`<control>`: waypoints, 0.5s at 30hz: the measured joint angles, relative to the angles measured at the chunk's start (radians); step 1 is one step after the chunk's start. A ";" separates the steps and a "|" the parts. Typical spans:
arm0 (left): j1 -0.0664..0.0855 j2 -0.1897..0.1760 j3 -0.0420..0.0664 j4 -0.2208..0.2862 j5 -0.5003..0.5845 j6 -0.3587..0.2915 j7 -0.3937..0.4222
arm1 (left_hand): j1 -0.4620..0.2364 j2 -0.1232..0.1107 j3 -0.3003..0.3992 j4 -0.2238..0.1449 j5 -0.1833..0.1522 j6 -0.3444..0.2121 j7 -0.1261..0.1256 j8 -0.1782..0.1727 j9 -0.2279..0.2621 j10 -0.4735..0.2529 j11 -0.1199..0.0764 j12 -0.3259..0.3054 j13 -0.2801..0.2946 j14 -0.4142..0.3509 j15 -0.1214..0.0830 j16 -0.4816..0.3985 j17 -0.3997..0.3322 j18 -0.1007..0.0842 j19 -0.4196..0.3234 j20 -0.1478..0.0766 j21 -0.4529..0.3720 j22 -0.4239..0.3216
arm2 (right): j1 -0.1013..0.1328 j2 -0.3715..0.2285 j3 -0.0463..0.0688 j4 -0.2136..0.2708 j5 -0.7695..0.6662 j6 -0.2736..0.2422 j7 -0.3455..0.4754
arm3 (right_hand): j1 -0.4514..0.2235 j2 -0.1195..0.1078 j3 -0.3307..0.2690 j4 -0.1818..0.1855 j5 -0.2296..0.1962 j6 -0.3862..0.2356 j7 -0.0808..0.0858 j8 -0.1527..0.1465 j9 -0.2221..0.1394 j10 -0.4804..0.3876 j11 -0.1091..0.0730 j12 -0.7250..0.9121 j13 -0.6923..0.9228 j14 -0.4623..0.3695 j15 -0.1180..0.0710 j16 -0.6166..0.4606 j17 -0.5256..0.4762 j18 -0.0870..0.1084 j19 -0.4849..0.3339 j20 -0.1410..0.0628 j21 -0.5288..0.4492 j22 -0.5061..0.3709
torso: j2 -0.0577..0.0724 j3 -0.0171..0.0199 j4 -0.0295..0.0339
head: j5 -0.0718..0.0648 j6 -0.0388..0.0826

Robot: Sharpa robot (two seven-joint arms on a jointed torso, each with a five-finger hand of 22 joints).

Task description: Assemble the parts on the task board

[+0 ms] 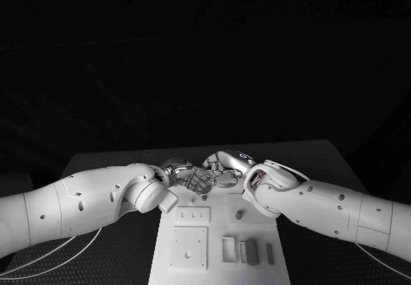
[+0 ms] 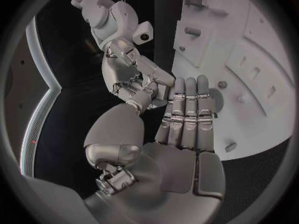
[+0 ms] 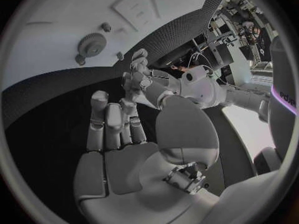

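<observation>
White and flat, the task board (image 1: 224,249) is seen lying in the middle of the black bench (image 1: 103,163), its long side running away from the robot. Small grey parts (image 1: 248,251) are laid side by side as upright bars on the near right of the board, and beside them, on the near left, a raised square plate (image 1: 188,246) is fixed. Further along the board a slotted block (image 1: 193,215) and a short peg (image 1: 239,214) are found, and in the right wrist view a toothed gear (image 3: 92,44) is seen resting on the board with small pegs beside it. At the far end of the board the two hands are met just above it: the left hand (image 1: 190,177) and the right hand (image 1: 224,172) are held close together, the fingers (image 2: 187,115) of the left kept straight and pressed side by side, those of the right curled slightly toward them. Whether anything is pinched between the two hands cannot be told, since no part is shown in either palm. The loose bars lying unplaced on the board suggest that most of the assembly is left to be done; what has already been seated cannot be judged with certainty from these views.
</observation>
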 measured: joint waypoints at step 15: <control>0.000 -0.002 0.000 0.003 -0.001 -0.001 -0.012 | -0.046 -0.046 -0.019 0.013 0.000 0.024 -0.017 -0.002 -0.003 0.004 -0.003 0.000 0.017 0.000 0.000 0.000 0.023 0.000 0.004 -0.004 0.006 0.012 | -0.002 0.004 0.000 -0.011 -0.013 -0.004 -0.005 | -0.001 0.001 -0.002 -0.002 0.000 0.004 -0.004 0.000 0.000 0.004 -0.004 0.000 -0.001 0.004 -0.004 0.000 0.006 0.002 0.000 0.000 0.000 0.000 | 0.001 0.0005 -0.0005 | 0.000 -0.002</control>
